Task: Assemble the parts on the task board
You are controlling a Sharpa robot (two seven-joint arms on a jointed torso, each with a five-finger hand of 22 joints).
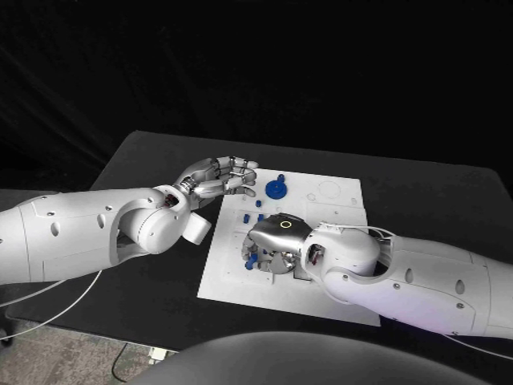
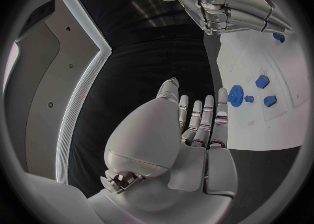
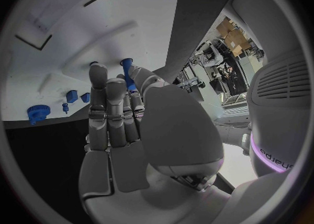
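Note:
The white task board point(image 1: 229, 279) lies in the middle of the black table. A blue gear point(image 1: 277, 190) stands near its far edge, with three small blue parts point(image 1: 254, 216) just in front of it. My right hand point(image 1: 275, 239) hovers over the board's left half and pinches a slim blue peg point(image 3: 128, 74) between thumb and fingers. My left hand point(image 1: 219, 178) is at the board's far left corner, beside the gear point(image 2: 236, 96), its fingers point(image 2: 196, 122) stretched out and holding nothing.
The gear point(image 3: 38, 112) and small blue parts point(image 3: 72, 96) sit beyond my right hand's fingers. Shallow recesses mark the board's far right part point(image 1: 329, 192). Black table point(image 1: 152, 168) surrounds the board on all sides.

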